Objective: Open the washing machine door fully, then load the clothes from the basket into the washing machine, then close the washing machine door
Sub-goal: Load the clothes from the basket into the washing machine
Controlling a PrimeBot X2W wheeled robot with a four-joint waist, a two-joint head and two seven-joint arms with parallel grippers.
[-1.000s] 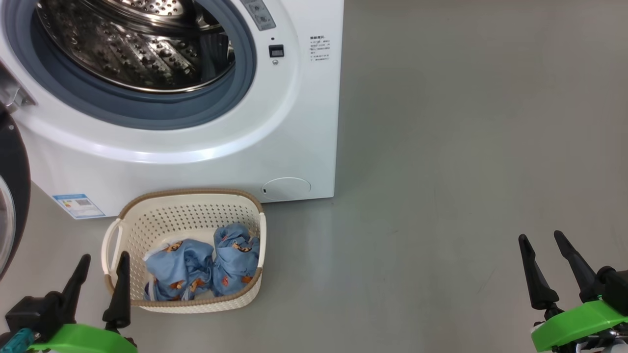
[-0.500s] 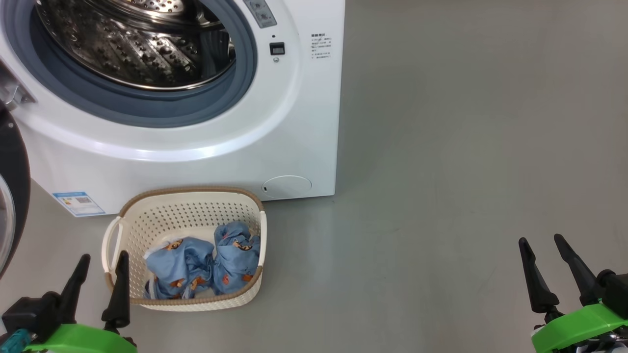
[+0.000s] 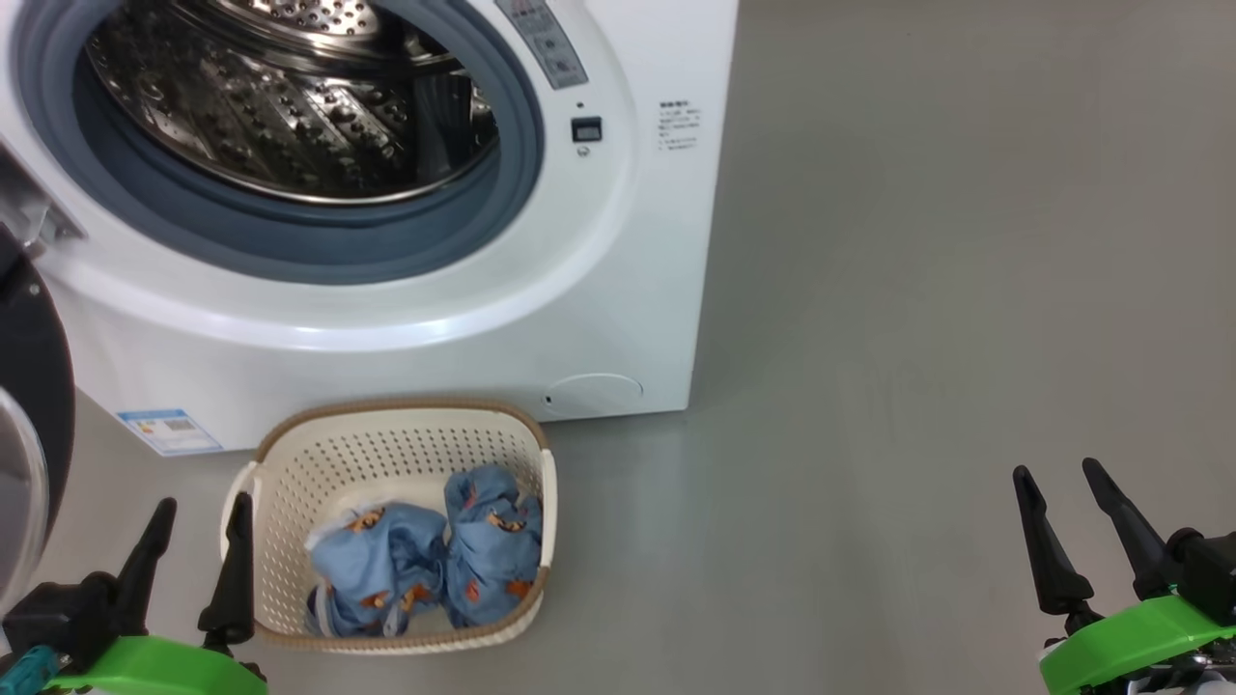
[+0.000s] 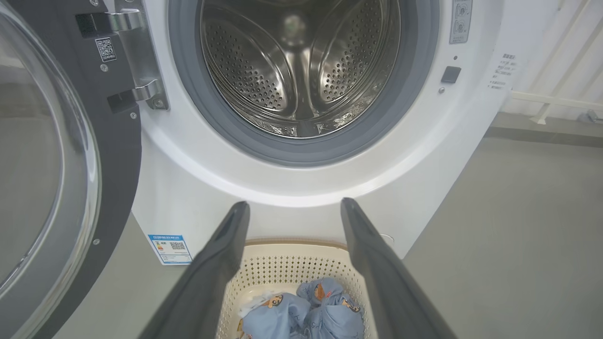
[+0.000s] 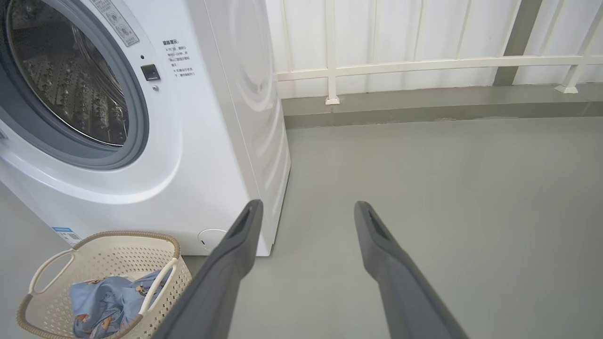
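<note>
The white washing machine [image 3: 599, 280] stands with its steel drum [image 4: 297, 70] exposed. Its black-rimmed door [image 4: 52, 155] is swung wide to the left, also at the head view's left edge [image 3: 34, 405]. On the floor before it sits the cream basket [image 3: 290, 454] holding the light blue clothes [image 3: 435, 565], seen too in the left wrist view [image 4: 306, 315] and right wrist view [image 5: 103, 301]. My left gripper [image 3: 198, 502] is open just left of the basket, its tips [image 4: 292, 205] apart over it. My right gripper [image 3: 1057, 468] hangs open far right over bare floor.
Grey floor [image 3: 917, 338] spreads to the right of the machine. A white railing and wall [image 5: 424, 61] run behind, with a raised kerb at their foot. A blue label [image 3: 169, 431] sits low on the machine's front.
The whole head view has shifted: machine and basket now sit a little further right and lower, so the camera moved. Both grippers keep their places and stay open.
</note>
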